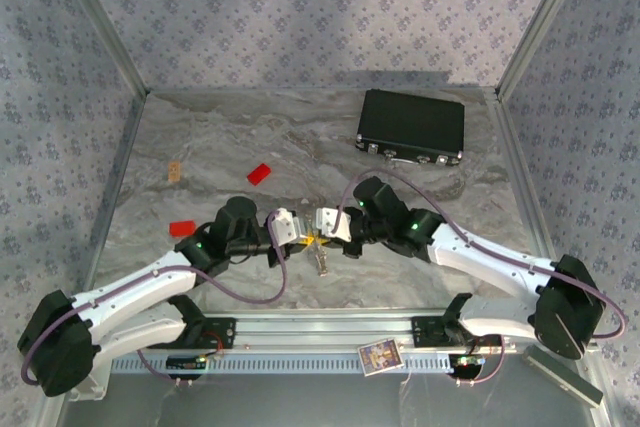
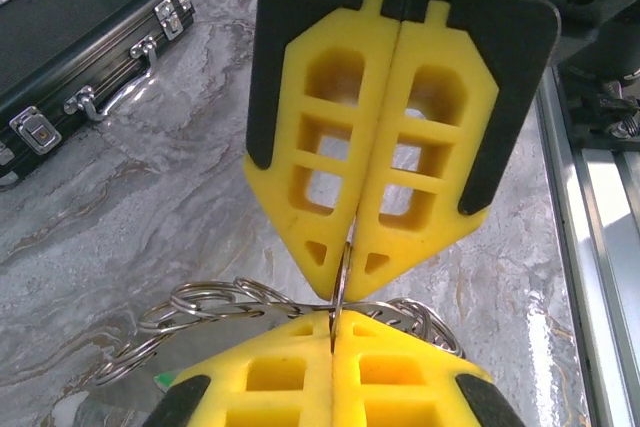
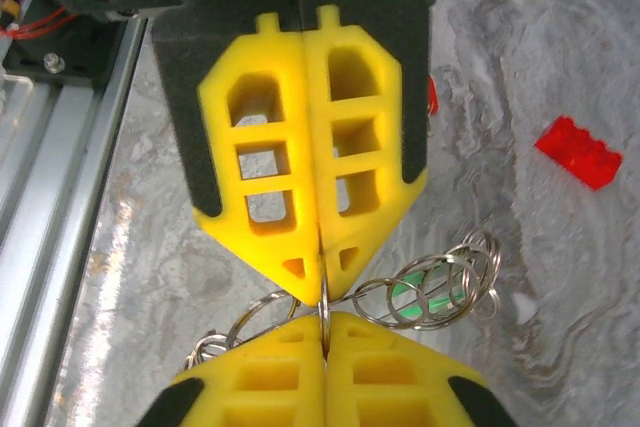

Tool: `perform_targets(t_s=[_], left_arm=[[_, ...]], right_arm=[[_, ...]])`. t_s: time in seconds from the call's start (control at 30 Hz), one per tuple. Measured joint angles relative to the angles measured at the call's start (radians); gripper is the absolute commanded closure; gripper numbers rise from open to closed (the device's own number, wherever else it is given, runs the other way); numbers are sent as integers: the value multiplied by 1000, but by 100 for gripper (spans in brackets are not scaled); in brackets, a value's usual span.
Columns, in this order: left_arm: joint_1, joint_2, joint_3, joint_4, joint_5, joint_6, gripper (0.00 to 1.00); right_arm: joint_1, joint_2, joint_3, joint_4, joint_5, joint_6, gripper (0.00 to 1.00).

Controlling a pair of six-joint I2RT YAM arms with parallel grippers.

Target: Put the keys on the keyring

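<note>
Top external: left gripper [image 1: 303,238] and right gripper [image 1: 317,236] meet tip to tip, mid-table near the rail. Left wrist: both pincers are closed, nipping the keyring [image 2: 340,285]. Right wrist: green key [image 3: 428,294] sits among the coils, far side of the tips.

Left tool [image 1: 296,231] and right tool [image 1: 320,224] meet tip to tip (both clamped closed), arms angled inward.

Keyring [image 2: 342,282] edge-on, upright; green key [image 3: 430,297] apparently alongside
</note>
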State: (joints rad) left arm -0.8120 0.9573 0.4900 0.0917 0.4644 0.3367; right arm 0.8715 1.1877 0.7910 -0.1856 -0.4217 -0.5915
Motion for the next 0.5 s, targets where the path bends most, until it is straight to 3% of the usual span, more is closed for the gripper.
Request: perform_targets(t_s=[0.23, 0.5], left_arm=[[-2, -3, -2, 13, -2, -19, 78], [-2, -28, -96, 161, -1, -96, 83]], right_arm=[[-12, -1, -6, 19, -26, 5, 100], [-54, -2, -68, 133, -127, 50, 100]])
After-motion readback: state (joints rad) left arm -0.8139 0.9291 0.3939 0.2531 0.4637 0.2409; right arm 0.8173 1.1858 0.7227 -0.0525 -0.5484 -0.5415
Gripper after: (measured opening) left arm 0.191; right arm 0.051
